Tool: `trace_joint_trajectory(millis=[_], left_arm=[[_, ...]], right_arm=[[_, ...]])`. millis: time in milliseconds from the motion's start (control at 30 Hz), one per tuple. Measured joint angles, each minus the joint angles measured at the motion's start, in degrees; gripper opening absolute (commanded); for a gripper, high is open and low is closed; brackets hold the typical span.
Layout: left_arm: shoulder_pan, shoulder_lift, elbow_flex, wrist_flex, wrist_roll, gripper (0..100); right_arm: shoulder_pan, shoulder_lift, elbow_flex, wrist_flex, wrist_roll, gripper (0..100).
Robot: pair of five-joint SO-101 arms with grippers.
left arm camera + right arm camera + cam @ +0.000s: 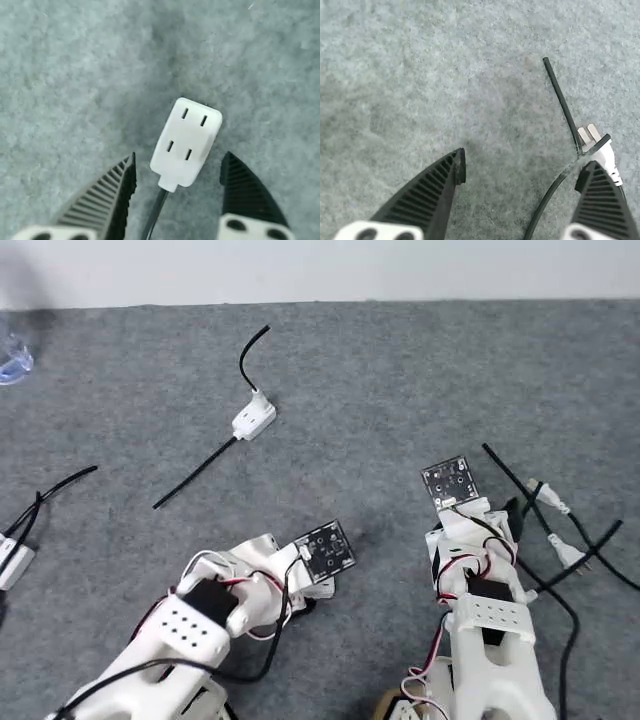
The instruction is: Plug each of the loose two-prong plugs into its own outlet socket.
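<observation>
1. Nearest to me, the left arm [190,630] sits at the near left of the grey felt counter [400,380]. Its left hand [179,159] is spread wide, and the ribbed black fingers [112,195] hold nothing.
2. Beside it at the near right is the right arm [490,620]. The right hand [524,161] is also wide open and empty. In its wrist view a white plug [598,146] lies on the felt just beside one fingertip, prongs pointing away from the hand, with a straight black cord [561,97] running past it. I cannot tell which of the two loose plugs this one is.
3. Just right of the right arm, a tangle of black cords [560,585] crosses the counter. Two white two-prong plugs lie loose in it: the nearer plug [571,556] and, a little beyond it, the farther plug [548,497]. Neither is in a socket.
4. At the left edge, level with the arms' wrists, a second socket block [12,562] is partly cut off, with thin black leads fanning away from it.
5. Farther out, left of centre, the white outlet socket [253,418] lies flat on the felt, well apart from both arms. One black lead runs from it towards the near left and another curls away to the far side. The left wrist view shows another white socket face up between the open fingers, untouched, with both pairs of slots unfilled.
6. At the far left edge stands a clear bluish object [12,358], too cropped to identify.
</observation>
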Motion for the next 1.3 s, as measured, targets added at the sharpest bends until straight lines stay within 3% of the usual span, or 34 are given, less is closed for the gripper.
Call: trace_joint_trajectory(millis=[267, 433, 567, 767, 900, 1000, 1100, 1200, 1300], left_arm=[[-0.09, -9.14, 0.00, 4.84, -2.64, 26], [-0.53, -8.53, -0.88, 13.27, -5.27, 26], [-4.57, -8.53, -3.34, 16.35, -5.36, 26], [-11.08, -8.18, 1.05, 10.81, -5.36, 26], [-13.98, -8.18, 7.03, 2.02, -5.36, 26], [-14.59, -8.18, 7.30, 0.53, -5.36, 26], [-14.68, -8.18, 7.30, 0.53, -5.36, 26], [-14.68, -8.18, 7.30, 0.53, -5.27, 26], [-14.68, -8.18, 7.30, 0.53, -5.27, 26]], right_arm=[[0.00, 0.00, 0.00, 0.00, 0.00, 35.1], [0.00, 0.00, 0.00, 0.00, 0.00, 35.1], [-0.88, 0.00, 0.09, 0.00, 0.00, 35.1], [-9.23, 0.00, 4.13, -0.09, 2.64, 35.1], [-10.46, -0.09, 5.27, -0.09, 11.60, 35.0], [-7.30, -0.09, 5.10, -0.09, 14.15, 35.0], [0.62, 0.00, 1.05, 3.08, 8.44, 35.0], [9.32, 0.79, -5.98, 11.96, 4.13, 35.0], [12.40, 3.96, -13.63, 23.82, 7.30, 35.0]])
